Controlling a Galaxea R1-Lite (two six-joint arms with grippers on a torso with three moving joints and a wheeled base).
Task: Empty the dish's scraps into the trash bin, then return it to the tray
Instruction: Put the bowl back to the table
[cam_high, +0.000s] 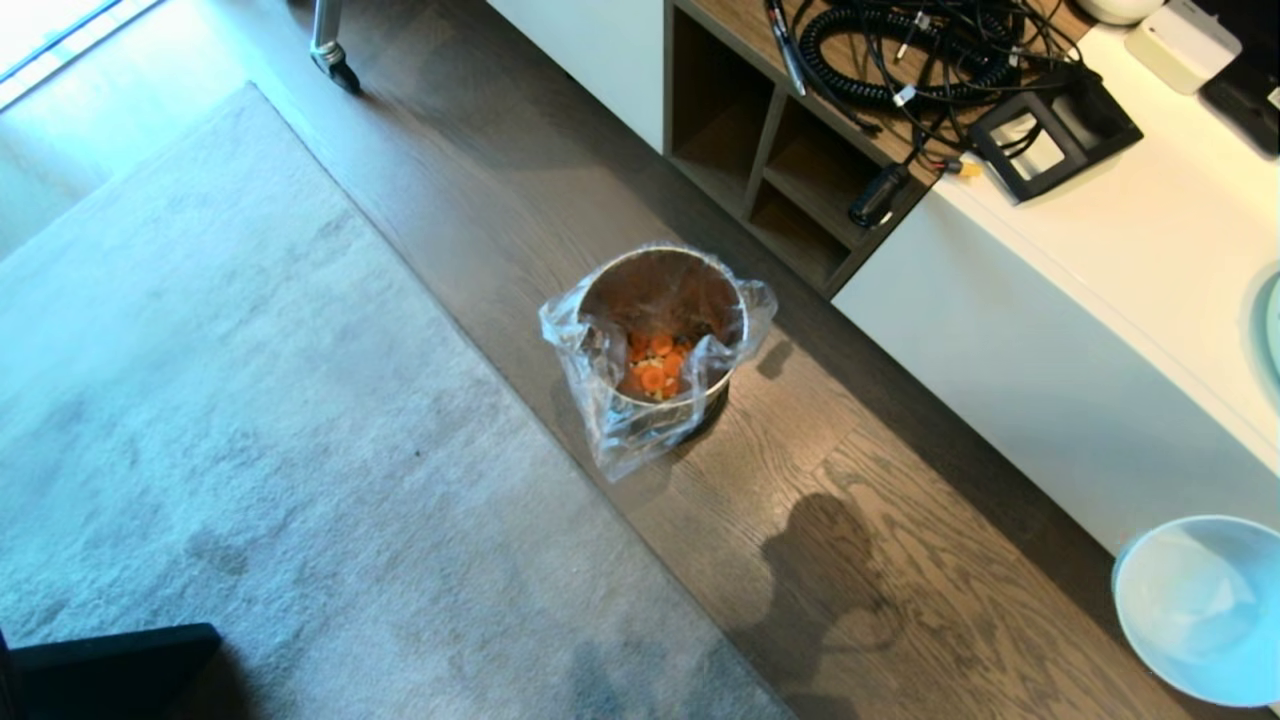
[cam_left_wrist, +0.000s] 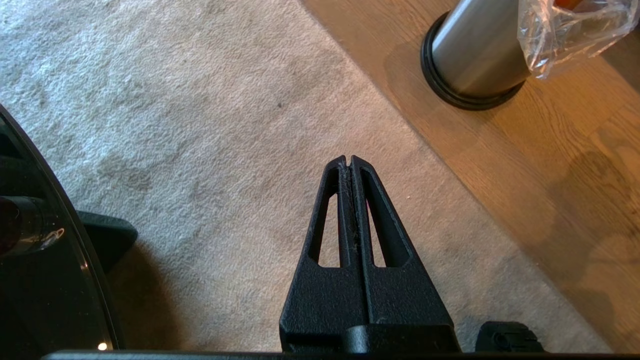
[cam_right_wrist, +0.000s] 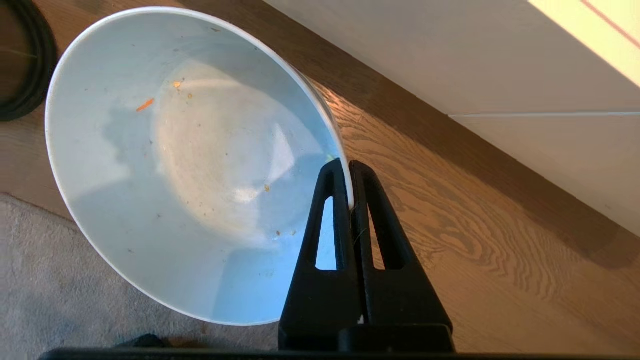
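The dish (cam_right_wrist: 190, 165), a white deep bowl, holds only a few tiny orange crumbs. My right gripper (cam_right_wrist: 348, 172) is shut on its rim, one finger inside and one outside. In the head view the dish (cam_high: 1200, 610) hangs at the lower right over the wood floor, its opening facing up. The trash bin (cam_high: 660, 345), brushed metal with a clear bag liner, stands on the floor with the orange scraps (cam_high: 655, 365) inside. My left gripper (cam_left_wrist: 348, 161) is shut and empty above the rug, the trash bin (cam_left_wrist: 475, 55) off to one side. The tray is out of view.
A grey rug (cam_high: 250, 450) covers the floor left of the bin. A white cabinet (cam_high: 1050, 370) with open wooden shelves (cam_high: 770, 150) and a tangle of cables (cam_high: 920, 50) runs along the right. A pale green plate edge (cam_high: 1272, 325) shows on the counter.
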